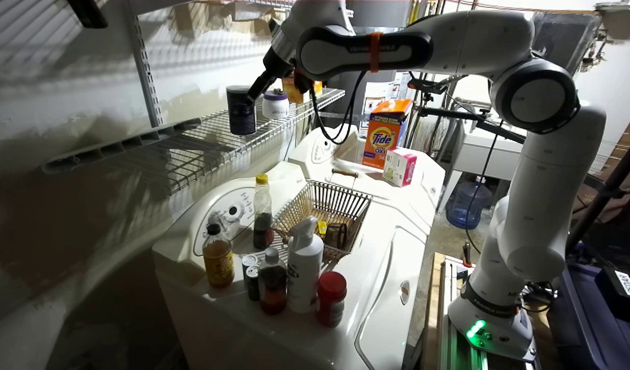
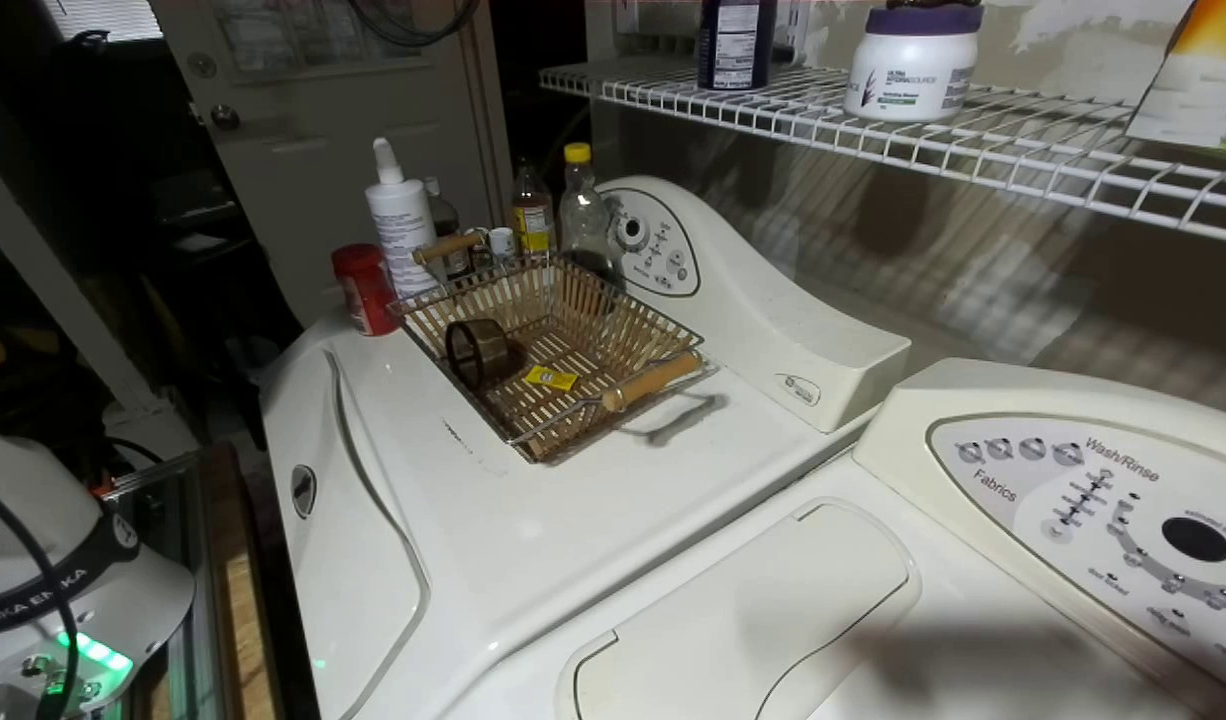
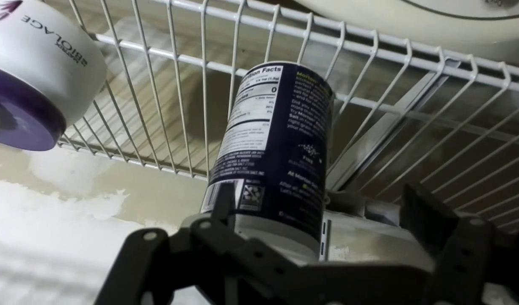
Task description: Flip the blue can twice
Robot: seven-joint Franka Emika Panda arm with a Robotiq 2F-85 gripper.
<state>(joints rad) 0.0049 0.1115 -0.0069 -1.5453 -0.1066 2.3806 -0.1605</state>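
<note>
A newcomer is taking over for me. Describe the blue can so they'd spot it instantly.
Start at the white laundry machines, then look up to the wall's wire shelf. On it, beside a purple-lidded white jar, stands the blue can. It is the taller, straight-sided cylinder, dark blue with a white nutrition panel.

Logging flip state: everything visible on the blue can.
The blue can is a dark-blue, paper-looking cylinder with a pale band at its upper end, Morton text, a Nutrition Facts panel and a barcode. It stands roughly vertical on the wire shelf, print upside down. The open gripper is at its upper part; in the wrist view one finger overlaps it, but whether they touch can't be told.
</note>
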